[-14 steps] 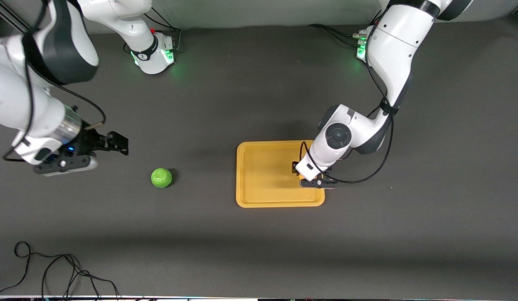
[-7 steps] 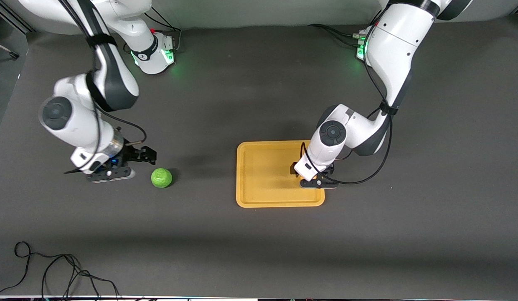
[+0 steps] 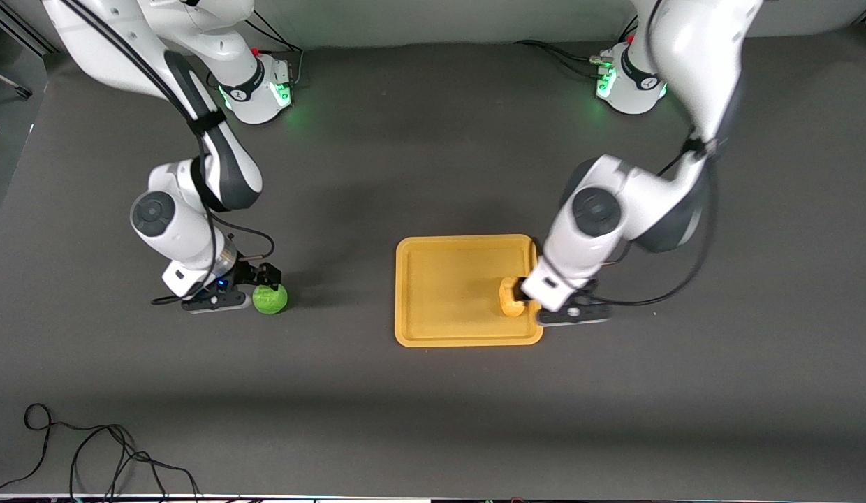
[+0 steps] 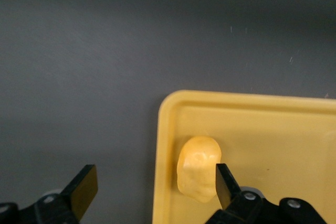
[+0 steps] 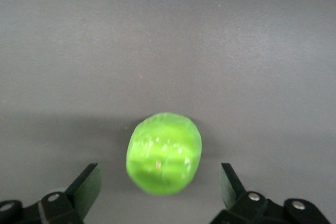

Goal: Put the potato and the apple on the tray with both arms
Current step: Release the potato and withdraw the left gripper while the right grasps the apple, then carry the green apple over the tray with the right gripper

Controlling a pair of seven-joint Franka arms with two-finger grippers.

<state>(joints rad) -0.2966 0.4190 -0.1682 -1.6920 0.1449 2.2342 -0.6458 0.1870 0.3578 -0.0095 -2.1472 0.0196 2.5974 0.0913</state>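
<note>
Left gripper (image 3: 555, 304): over the edge of the tray toward the left arm's end of the table; fingers (image 4: 223, 184) spread wide, holding nothing, one finger just beside the potato (image 3: 510, 297), the other out over the dark table. Potato: yellow-orange, lumpy, lying on the tray (image 3: 447, 279) floor close to the rim on the left arm's side, in the half of the tray nearer the front camera; seen in the left wrist view (image 4: 198, 175) tucked against the rim near a rounded corner. Tray: flat, yellow-orange, rectangular, low raised rim, near the middle of the table; its rim also shows in the left wrist view (image 4: 163, 129). Right gripper (image 3: 255, 283): low over the table toward the right arm's end, at the apple (image 3: 269, 298); fingers (image 5: 84, 187) spread wide, one on each side of the apple with a gap on both sides, gripping nothing. Apple: bright green, round, faceted, resting on the table well apart from the tray; in the right wrist view (image 5: 164, 153) it sits between the open fingers. Table (image 3: 433, 419): dark grey mat. Cable (image 3: 91, 454): black, loose loops, at the corner of the table nearest the front camera on the right arm's side.
</note>
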